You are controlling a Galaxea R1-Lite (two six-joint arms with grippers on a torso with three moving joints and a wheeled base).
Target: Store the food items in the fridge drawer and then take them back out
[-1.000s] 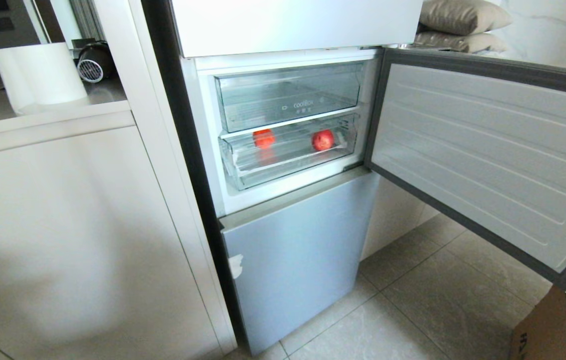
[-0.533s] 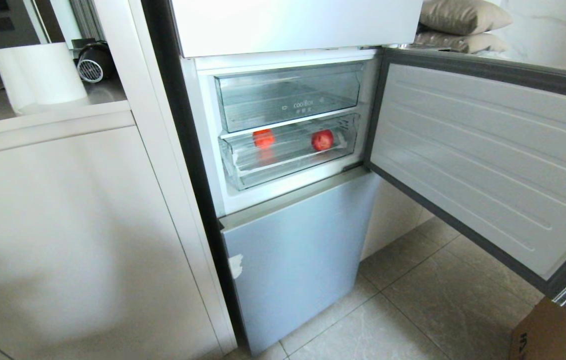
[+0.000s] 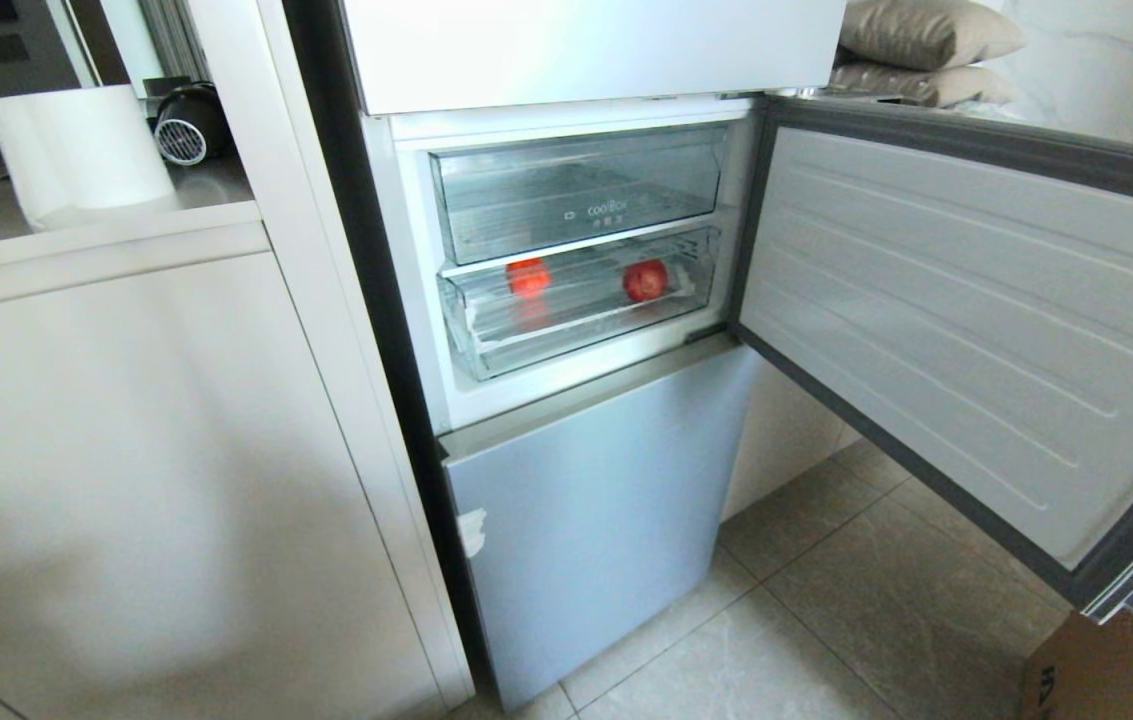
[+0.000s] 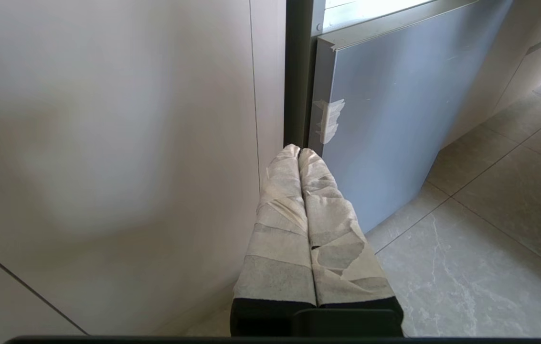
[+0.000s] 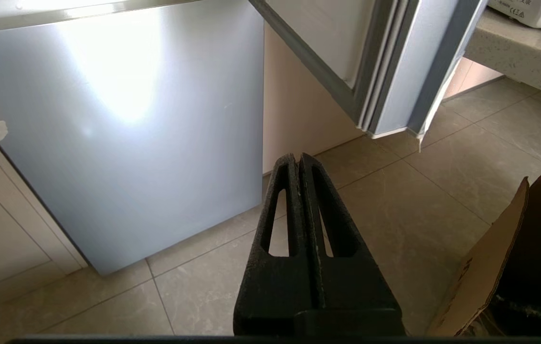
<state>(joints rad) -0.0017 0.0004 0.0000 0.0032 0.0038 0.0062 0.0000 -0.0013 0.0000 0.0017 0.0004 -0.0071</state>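
The fridge drawer (image 3: 576, 300) sits in the lower slot of the open fridge compartment, directly beneath the clear drawer (image 3: 576, 195) lettered "coolBox" on its front. Both drawers appear pushed in, though the clear plastic makes the exact position of the lower drawer's front lip hard to judge.

Two food items lie inside the fridge drawer, well apart from each other. The left food item (image 3: 528, 277) rests toward the left side of the ribbed floor. The right food item (image 3: 645, 281) rests toward the right side, near the drawer's right wall.

The compartment door (image 3: 966, 320) stands swung wide open to the right. Below the compartment, the grey lower door (image 3: 596, 510) is closed, with a patch of pale tape (image 3: 472, 531) on its left edge.

Neither arm appears in the head view. The left gripper (image 4: 299, 152) hangs low in front of the white cabinet panel (image 4: 108, 143), beside the left edge of the grey lower door. Its tape-wrapped fingers (image 4: 277, 224) are pressed together and hold nothing.

The right gripper (image 5: 297, 156) hangs low above the tiled floor (image 5: 442, 191), facing the lower door's right edge. Its black fingers (image 5: 334, 239) are pressed together, empty. A cardboard box (image 5: 490, 267) stands on the floor to the right.
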